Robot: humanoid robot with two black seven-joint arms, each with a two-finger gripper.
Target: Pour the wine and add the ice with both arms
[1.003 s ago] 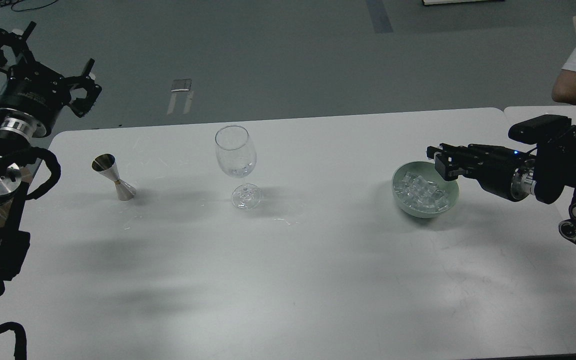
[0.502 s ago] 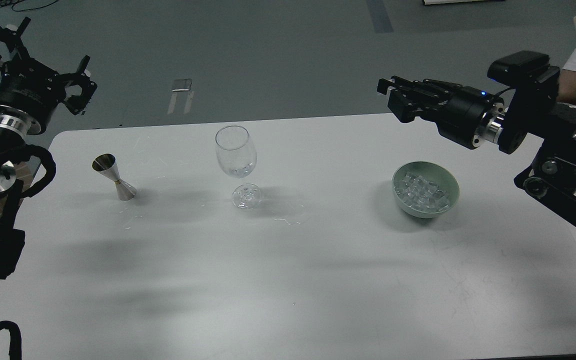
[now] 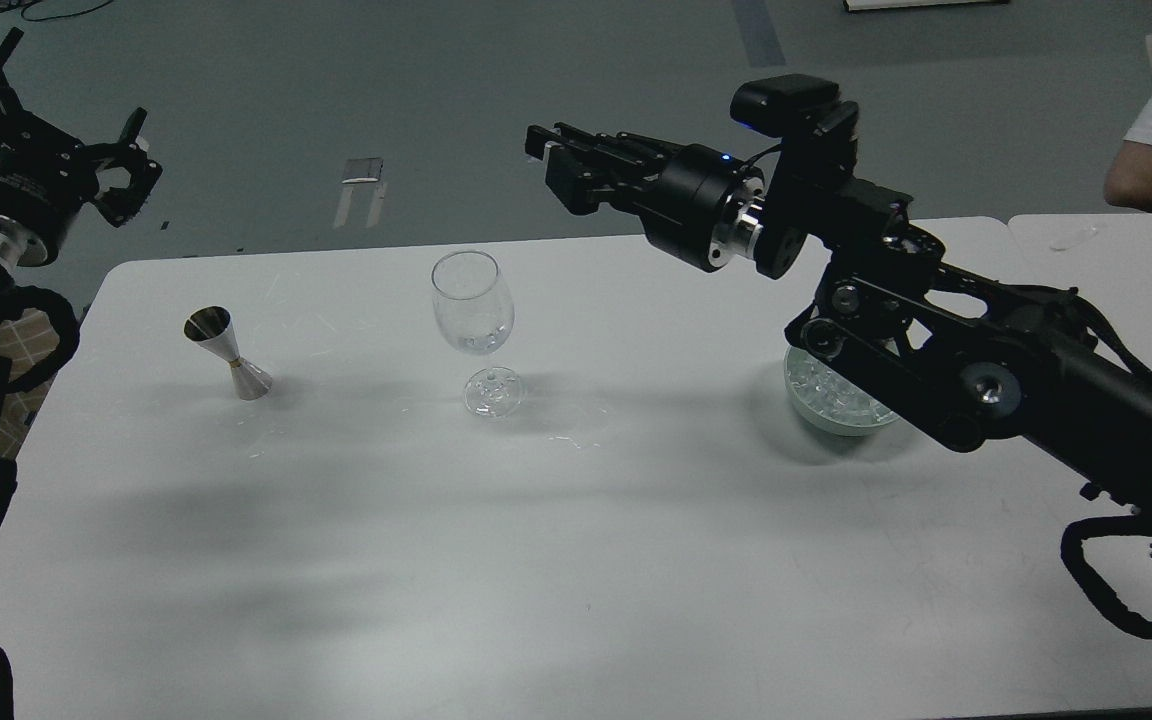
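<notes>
A clear stemmed wine glass (image 3: 473, 305) stands upright at the middle of the white table (image 3: 576, 560). My right gripper (image 3: 542, 152) reaches in from the right and hangs above and just right of the glass rim. Its fingers are closed, with a small pale bit of ice at the tips. The green bowl (image 3: 804, 412) with the heaped ice (image 3: 826, 392) sits at the right, mostly hidden behind my right arm. My left gripper (image 3: 46, 115) is raised beyond the table's far left corner, open and empty.
A steel jigger (image 3: 227, 352) stands upright left of the glass. A second table (image 3: 1096, 245) abuts at the far right, where a person's arm (image 3: 1151, 178) rests. My right arm spans the table's right half.
My right gripper has lifted from the ice bowl and swung left to just above the glass. My left gripper has drifted up and left.
</notes>
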